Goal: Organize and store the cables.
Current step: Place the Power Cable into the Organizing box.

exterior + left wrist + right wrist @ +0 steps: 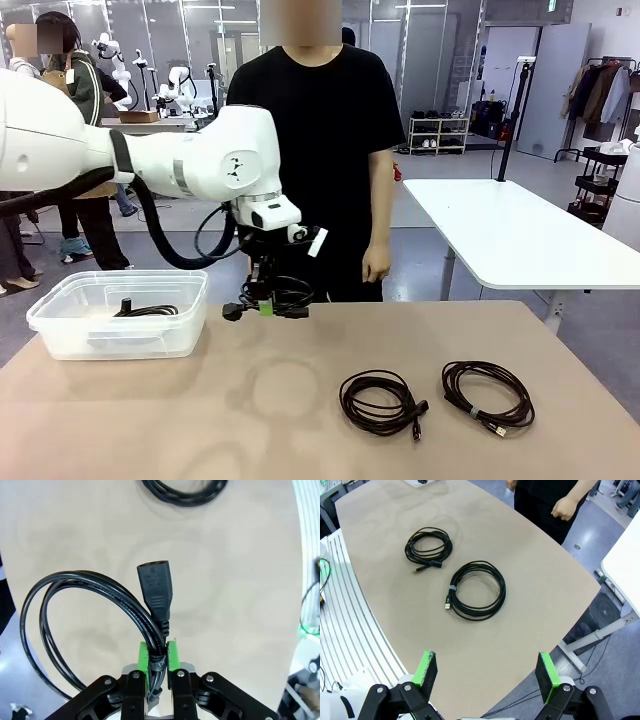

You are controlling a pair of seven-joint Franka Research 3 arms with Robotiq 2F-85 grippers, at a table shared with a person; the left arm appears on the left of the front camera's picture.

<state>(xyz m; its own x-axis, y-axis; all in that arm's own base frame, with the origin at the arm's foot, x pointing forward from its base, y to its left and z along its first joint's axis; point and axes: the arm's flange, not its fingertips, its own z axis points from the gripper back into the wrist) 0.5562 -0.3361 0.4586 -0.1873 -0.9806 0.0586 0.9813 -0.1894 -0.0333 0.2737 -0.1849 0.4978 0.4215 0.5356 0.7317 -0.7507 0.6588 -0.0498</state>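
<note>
Left gripper (159, 656) pinches a coiled cable (100, 587) at my 11 o'clock above table (200, 420); my right gripper (487, 672) hangs spread wide.

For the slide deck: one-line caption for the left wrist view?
Left gripper shut on a coiled black cable above the tan table, another cable lying ahead.
</note>
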